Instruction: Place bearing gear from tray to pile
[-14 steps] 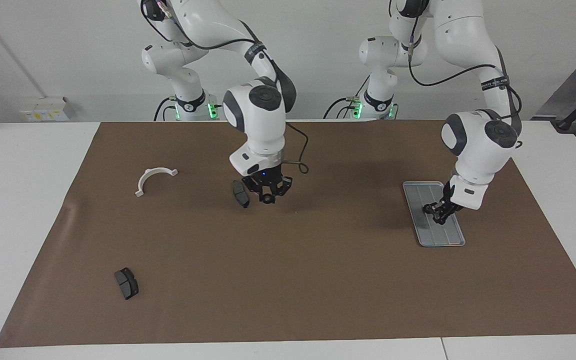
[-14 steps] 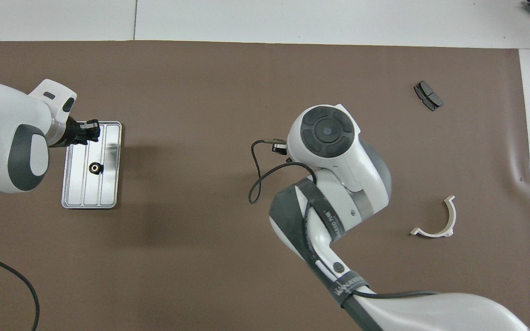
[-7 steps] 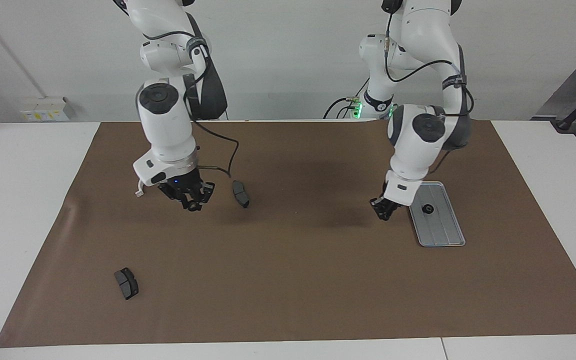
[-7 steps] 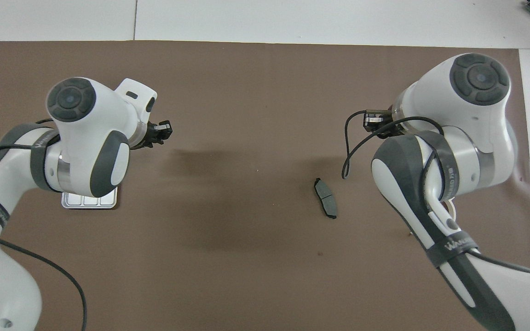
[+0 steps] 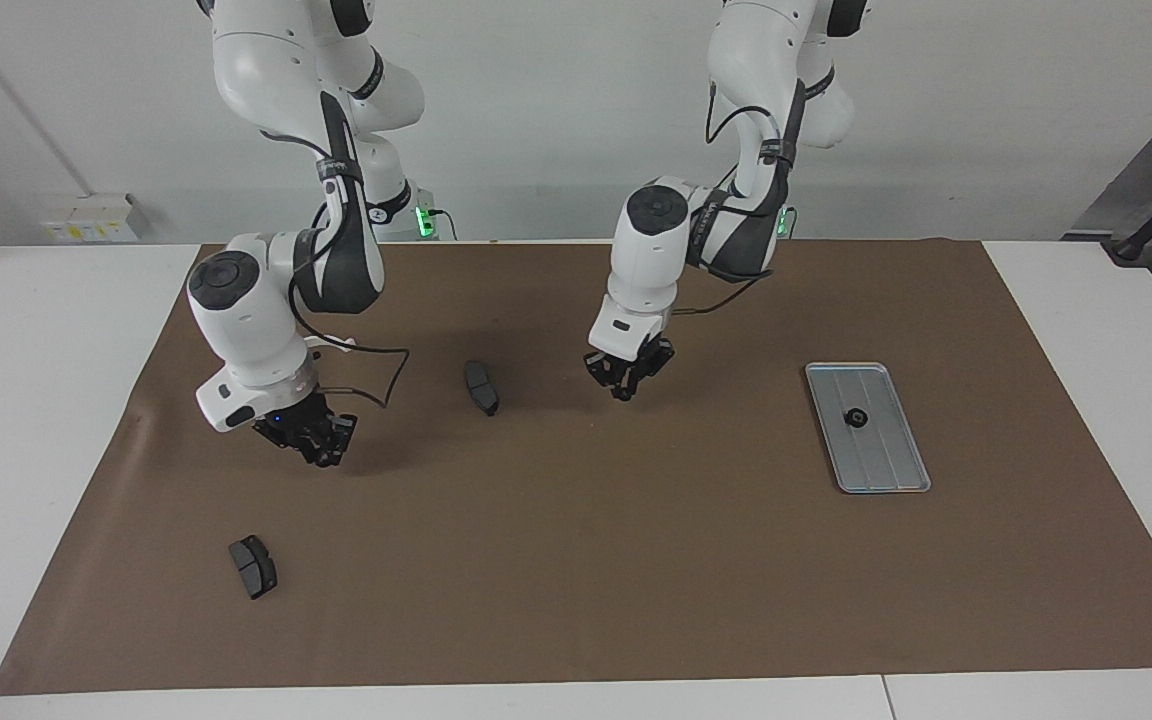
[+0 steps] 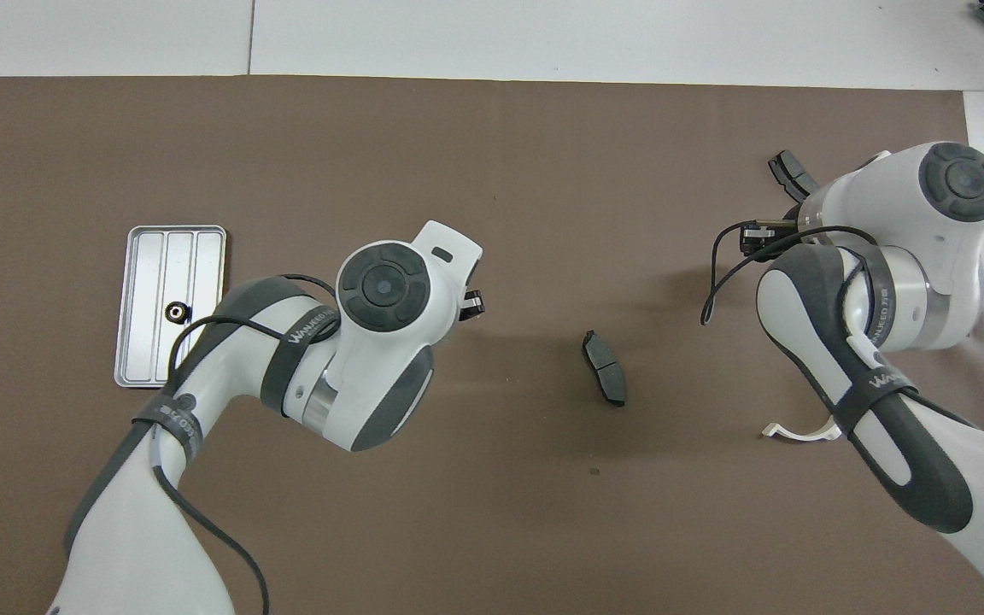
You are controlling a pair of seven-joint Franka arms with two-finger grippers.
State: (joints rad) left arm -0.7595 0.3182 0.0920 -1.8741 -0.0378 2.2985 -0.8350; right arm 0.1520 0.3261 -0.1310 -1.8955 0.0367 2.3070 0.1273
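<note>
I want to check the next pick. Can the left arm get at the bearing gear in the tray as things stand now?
Probably not yet. The bearing gear lies uncovered in the tray at the left arm's end of the table. The left gripper, already closed on a part, hangs over bare mat beside the tray, and nothing stands between them.

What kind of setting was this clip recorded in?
Likely a robotics lab bench: a brown mat on a white table, a metal tray holding a small gear, and loose brake pads.

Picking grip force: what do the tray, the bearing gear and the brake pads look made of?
Tray: bare metal by its grey sheen and pressed ridges. Bearing gear: dark, matte, small; metal or plastic unclear. Brake pads: dark grey, dull, likely friction composite.
</note>
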